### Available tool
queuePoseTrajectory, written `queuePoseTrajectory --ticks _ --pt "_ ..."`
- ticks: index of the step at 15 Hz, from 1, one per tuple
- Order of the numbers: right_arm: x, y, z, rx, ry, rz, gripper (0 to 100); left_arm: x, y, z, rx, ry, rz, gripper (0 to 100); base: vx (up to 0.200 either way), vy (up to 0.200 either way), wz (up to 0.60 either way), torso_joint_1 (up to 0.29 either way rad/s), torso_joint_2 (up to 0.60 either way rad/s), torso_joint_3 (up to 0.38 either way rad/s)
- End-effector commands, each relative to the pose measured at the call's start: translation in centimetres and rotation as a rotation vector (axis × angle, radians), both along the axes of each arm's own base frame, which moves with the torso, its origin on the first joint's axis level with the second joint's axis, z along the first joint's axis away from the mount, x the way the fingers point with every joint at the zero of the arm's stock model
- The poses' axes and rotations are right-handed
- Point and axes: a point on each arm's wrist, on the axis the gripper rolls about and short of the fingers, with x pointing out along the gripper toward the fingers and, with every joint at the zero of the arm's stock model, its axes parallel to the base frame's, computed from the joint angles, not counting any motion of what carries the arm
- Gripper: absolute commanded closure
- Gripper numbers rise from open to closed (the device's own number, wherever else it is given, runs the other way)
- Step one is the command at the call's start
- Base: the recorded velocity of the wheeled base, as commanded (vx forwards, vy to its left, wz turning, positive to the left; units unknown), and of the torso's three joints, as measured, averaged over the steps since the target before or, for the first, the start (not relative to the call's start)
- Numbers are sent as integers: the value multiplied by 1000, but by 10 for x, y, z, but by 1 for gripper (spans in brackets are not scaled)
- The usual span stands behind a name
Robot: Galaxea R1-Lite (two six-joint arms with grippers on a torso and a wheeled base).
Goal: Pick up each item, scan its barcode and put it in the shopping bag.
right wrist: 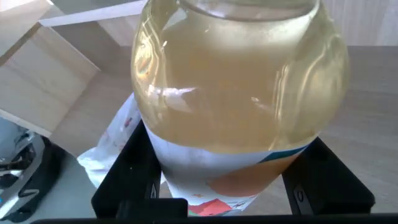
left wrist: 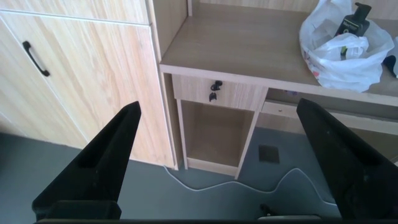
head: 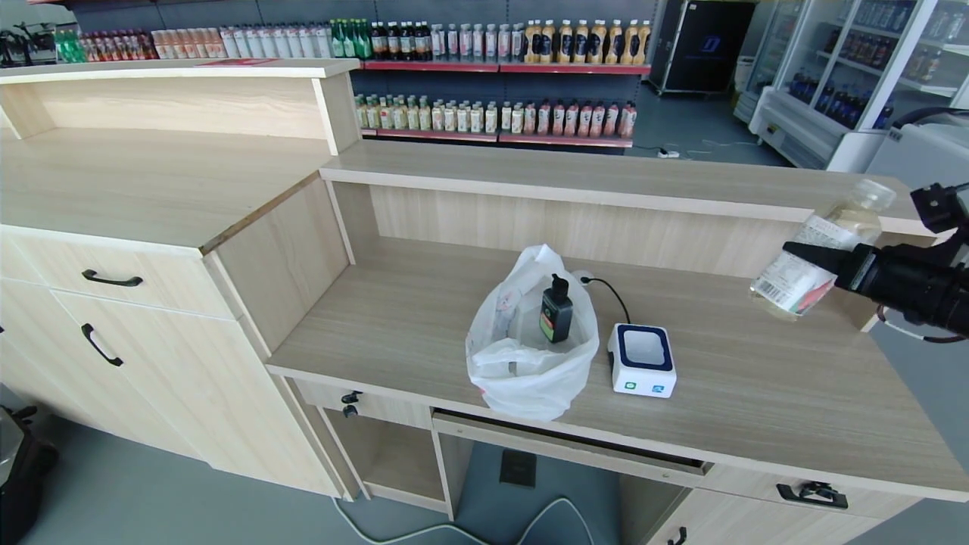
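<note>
The scanner [head: 642,359], a white box with a dark blue frame round its window, sits on the counter [head: 757,393]. A black cable [head: 609,291] runs from it toward the counter's back wall. Well to the right of the scanner and higher than it, the right gripper [head: 814,257] holds a clear bottle [head: 795,284] of pale yellow liquid in the air, its fingers clamped on the labelled body. The bottle is tilted, with its pale cap up and away from the scanner and its base down toward it. A barcode shows on the label near the base. In the right wrist view the bottle [right wrist: 239,81] sits between the two dark fingers [right wrist: 134,168] of that gripper [right wrist: 233,180], one on each side of the label. Just left of the scanner, nearly touching it, stands the white plastic bag [head: 522,363] with its mouth open. A dark pump bottle [head: 556,310] stands upright inside, on the side nearer the scanner. Far to the left of the scanner and higher, in front of the counter and over the floor, the left gripper [left wrist: 217,162] is empty, its fingers [left wrist: 93,168] spread wide. The bag [left wrist: 348,59] and pump bottle [left wrist: 353,18] show beyond it.
</note>
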Motion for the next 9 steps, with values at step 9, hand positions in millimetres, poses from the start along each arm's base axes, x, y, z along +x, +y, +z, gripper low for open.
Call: queuePoseTrajectory --ticks 9 --pt "-101 144 96 97 -93 566 100 0 0 0 0 0 0 0 0 0 0 0 0 0"
